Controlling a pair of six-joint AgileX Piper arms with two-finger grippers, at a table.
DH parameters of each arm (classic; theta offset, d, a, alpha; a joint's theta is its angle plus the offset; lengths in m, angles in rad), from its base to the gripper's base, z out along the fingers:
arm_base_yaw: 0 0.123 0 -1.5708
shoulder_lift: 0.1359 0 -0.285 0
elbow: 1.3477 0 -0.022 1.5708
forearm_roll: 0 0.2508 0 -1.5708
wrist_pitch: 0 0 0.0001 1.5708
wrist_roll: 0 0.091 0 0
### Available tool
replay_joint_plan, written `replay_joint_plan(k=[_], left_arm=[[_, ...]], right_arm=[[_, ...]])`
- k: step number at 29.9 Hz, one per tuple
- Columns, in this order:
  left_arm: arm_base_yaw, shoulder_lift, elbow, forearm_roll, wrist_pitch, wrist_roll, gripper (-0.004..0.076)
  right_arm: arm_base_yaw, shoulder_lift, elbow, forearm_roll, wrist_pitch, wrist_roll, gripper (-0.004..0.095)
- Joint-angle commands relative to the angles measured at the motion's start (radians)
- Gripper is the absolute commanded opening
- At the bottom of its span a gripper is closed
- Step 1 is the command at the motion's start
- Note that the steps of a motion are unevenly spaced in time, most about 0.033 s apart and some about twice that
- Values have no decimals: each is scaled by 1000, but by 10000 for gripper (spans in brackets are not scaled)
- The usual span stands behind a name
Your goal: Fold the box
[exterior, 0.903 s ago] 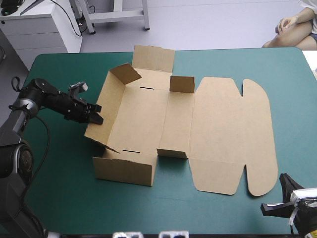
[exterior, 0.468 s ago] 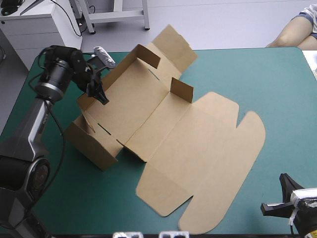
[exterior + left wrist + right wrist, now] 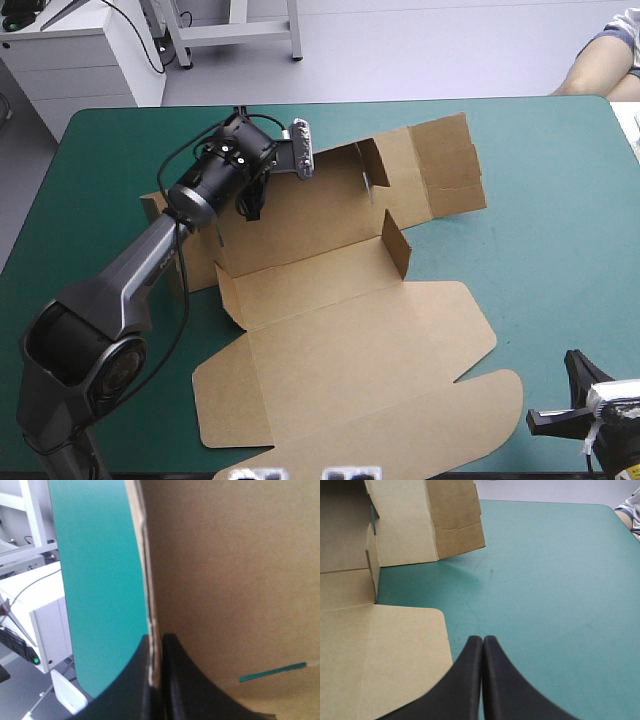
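Toward the tabletop's (image 3: 540,200) far side, left of centre, the left tool (image 3: 157,640) pinches a raised wall of the box (image 3: 350,330), which sprawls across the middle. The right tool (image 3: 482,639), pressed together and empty, sits at the near-right corner. Likely step: raising walls; tucking them next calls for a steady hold.

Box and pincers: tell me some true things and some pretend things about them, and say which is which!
1. The left pincer is shut on an edge of the box. True.
2. The right pincer holds the box too. False: it is shut on nothing, over the bare tabletop beside the box.
3. The lid lies flat. True.
4. The box is white. False: it is brown.
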Motion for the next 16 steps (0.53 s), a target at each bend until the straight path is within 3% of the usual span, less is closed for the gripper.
replay_joint_plan(k=[1, 12, 16], left_arm=[[-88, -48, -27, 88, -69, -56, -8], [-333, -51, -2, 336, -85, -274, -8], [-386, -55, 48, 431, -44, -361, -8]], right_arm=[[-5, -5, -23, -15, -71, -4, -20], [-5, -5, -23, -15, -71, -4, -20], [-5, -5, -23, -15, -71, -4, -20]])
